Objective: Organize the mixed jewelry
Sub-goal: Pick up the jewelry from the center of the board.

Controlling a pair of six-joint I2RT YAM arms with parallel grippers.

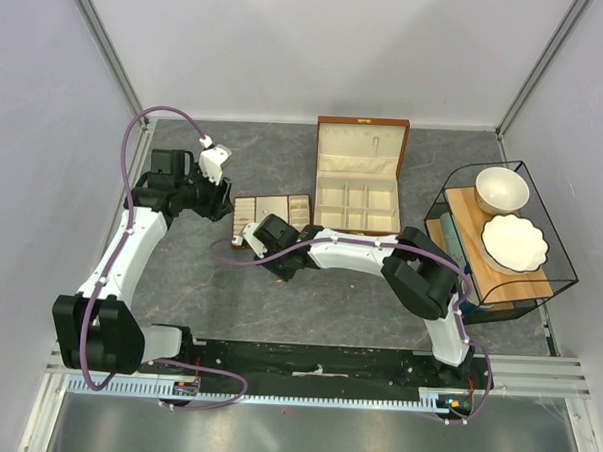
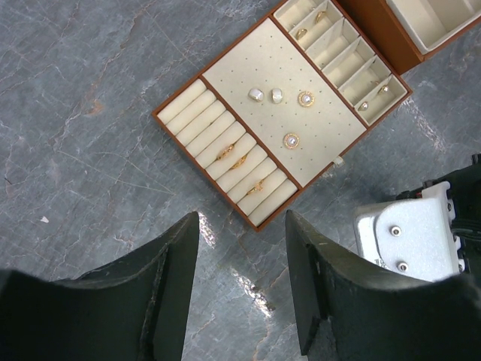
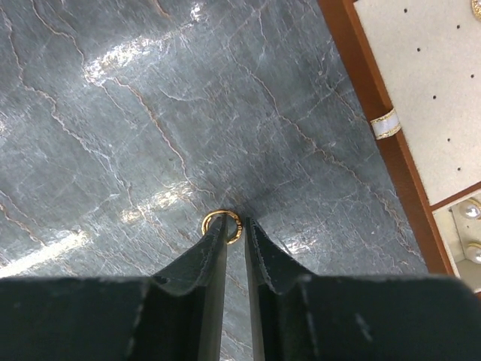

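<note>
A small gold ring [image 3: 218, 213] lies flat on the grey marbled table. My right gripper [image 3: 237, 223] stands over it with its jaws a narrow slit apart; one fingertip covers the ring's hole and the ring's right arc lies in the gap, not pinched. The flat cream tray [image 2: 248, 56] holds stud earrings [image 2: 291, 140] on its dotted panel, gold rings [image 2: 240, 160] in its roll slots and small pieces [image 2: 363, 105] in its side compartments. My left gripper [image 2: 242, 248] hangs open and empty above the table, just short of the tray's near corner.
The brown cream-lined box [image 1: 359, 178] stands open to the right of the tray [image 1: 272, 210]. At the right, a black wire rack [image 1: 560, 267] holds a white bowl [image 1: 501, 190] and a scalloped plate [image 1: 514, 242] on a wooden board. My right wrist's silver housing [image 2: 409, 237] sits close to the left gripper.
</note>
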